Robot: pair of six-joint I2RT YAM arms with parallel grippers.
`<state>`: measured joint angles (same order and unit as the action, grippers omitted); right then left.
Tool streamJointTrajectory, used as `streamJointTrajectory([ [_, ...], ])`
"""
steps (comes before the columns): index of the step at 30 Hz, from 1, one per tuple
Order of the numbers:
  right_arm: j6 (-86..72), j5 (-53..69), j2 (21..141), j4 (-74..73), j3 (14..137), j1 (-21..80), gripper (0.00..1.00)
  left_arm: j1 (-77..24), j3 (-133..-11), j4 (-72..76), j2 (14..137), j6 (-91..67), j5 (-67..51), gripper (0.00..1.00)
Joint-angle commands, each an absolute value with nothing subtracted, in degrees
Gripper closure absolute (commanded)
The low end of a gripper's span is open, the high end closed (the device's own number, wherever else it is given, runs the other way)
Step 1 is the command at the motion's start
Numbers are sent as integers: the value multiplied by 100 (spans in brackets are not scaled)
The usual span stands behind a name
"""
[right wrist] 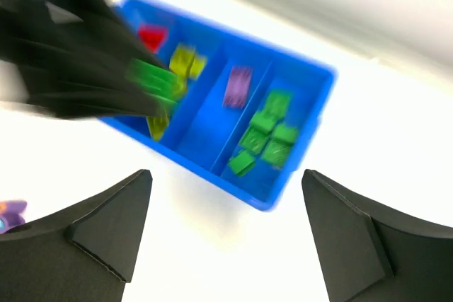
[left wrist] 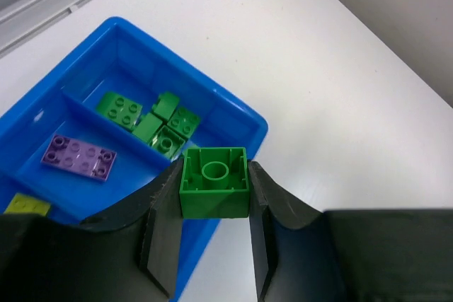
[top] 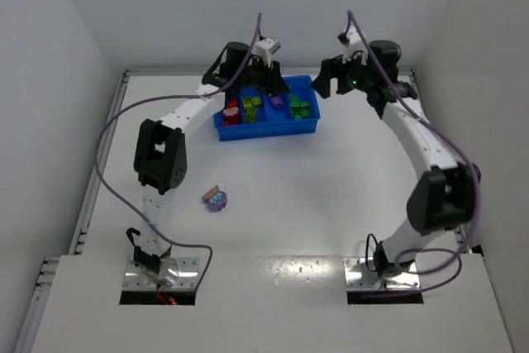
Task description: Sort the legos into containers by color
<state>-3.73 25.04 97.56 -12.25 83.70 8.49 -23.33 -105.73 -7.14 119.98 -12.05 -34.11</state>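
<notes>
The blue tray (top: 269,130) stands at the back of the table, with red (top: 231,112), yellow-green (top: 250,105), purple (top: 276,102) and green legos (top: 299,105) in separate compartments. My left gripper (top: 274,82) hangs over the tray and is shut on a green lego (left wrist: 214,192), held hollow side up above the tray's near right corner (left wrist: 212,90), beside the green compartment (left wrist: 148,122). My right gripper (top: 324,84) is open and empty at the tray's right end; its blurred wrist view looks down on the tray (right wrist: 202,167). A purple lego cluster (top: 216,198) lies on the table at front left.
A purple brick (left wrist: 78,157) lies in the compartment next to the green one, and a yellow-green brick (left wrist: 28,205) shows beyond it. White walls close in the table on three sides. A raised rail (top: 89,196) runs along the table's left edge.
</notes>
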Motion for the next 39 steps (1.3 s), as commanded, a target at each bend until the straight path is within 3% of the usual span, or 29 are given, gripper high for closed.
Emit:
streamJointTrajectory([
  [1, -299, 2172, 8512, -1291, 8008, 669, 12, -2531, -11370, -501, 12610, -1449, -3165, 93],
  [8, -79, 1846, 7243, -1915, 7111, 554, 12, -2742, -12541, -448, 13893, -1477, -2971, 81],
  [13, -79, 1784, 6900, -2109, 6917, 501, 12, -2795, -12735, -448, 14106, -1424, -2690, 40],
  [14, -79, 1784, 6899, -2179, 6865, 501, 12, -2795, -12735, -448, 14106, -1424, -2568, 37],
  [16, -79, 1871, 6899, -2180, 6864, 501, 12, -2795, -12735, -448, 13967, -1424, -2461, 8],
  [23, 139, 2495, 7031, -1942, 6724, 615, 12, -2628, -12710, -597, 12520, -1591, -2249, 0],
  [25, 359, 3205, 7180, -2021, 6724, 615, 12, -2497, -12447, -930, 12043, -1670, -2407, 0],
  [32, 1335, 4490, 7742, -2013, 6434, 1782, 13, -1452, -10224, -1502, 9758, -1249, -3929, 0],
  [39, 475, 3745, 9148, -1698, 7102, 3454, 16, -580, -8218, -1933, 7184, -942, -1784, 0],
])
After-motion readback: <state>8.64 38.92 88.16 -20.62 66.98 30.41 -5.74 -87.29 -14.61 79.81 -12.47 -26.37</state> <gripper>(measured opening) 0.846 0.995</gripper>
